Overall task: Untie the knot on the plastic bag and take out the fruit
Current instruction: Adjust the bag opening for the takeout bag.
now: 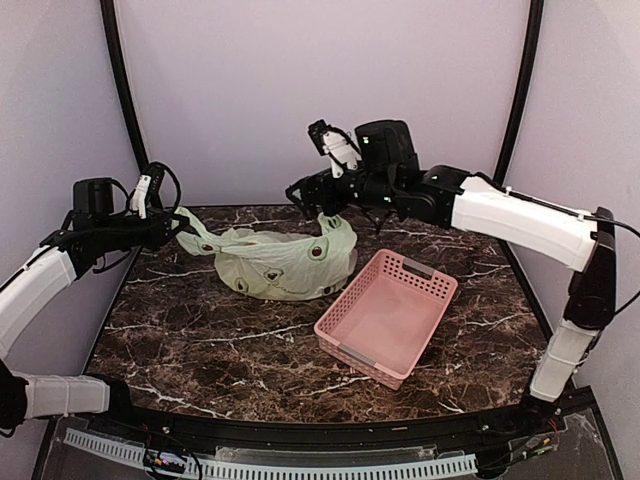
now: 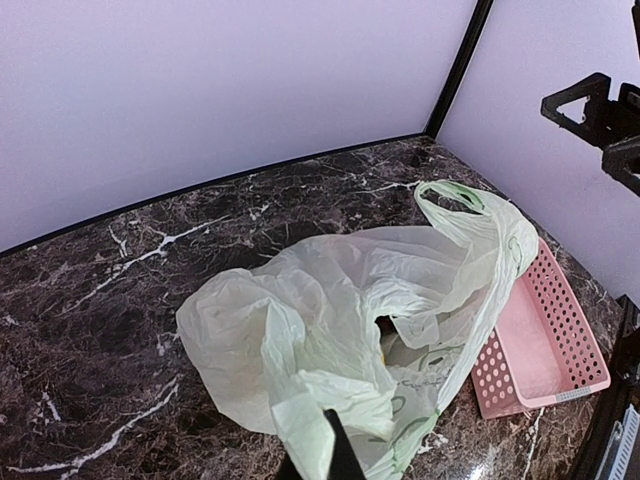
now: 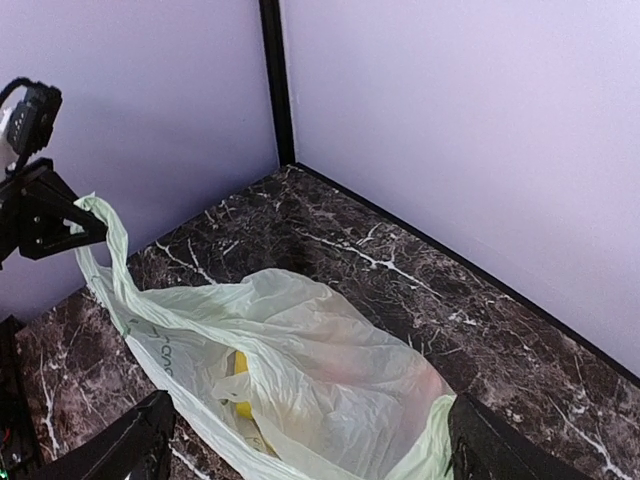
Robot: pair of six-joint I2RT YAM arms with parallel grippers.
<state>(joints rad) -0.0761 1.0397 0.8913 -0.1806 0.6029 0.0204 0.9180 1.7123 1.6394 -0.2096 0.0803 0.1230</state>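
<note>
Left claw: closed on the bag's left handle, holding that loop up off the tabletop at far left.
Right claw: open, with fingers spread wide above the bag's right end. The rim runs close by one finger, but I cannot tell if they touch.
Bag: crumpled on the far middle of the tabletop, between the two claws, mouth gaping. The right handle stands up on its own, well apart from the left one.
Fruit: a yellow piece shows inside the bag's mouth; the rest is hidden by plastic.
Basket: pink, just beside the bag, to its near right.
</note>
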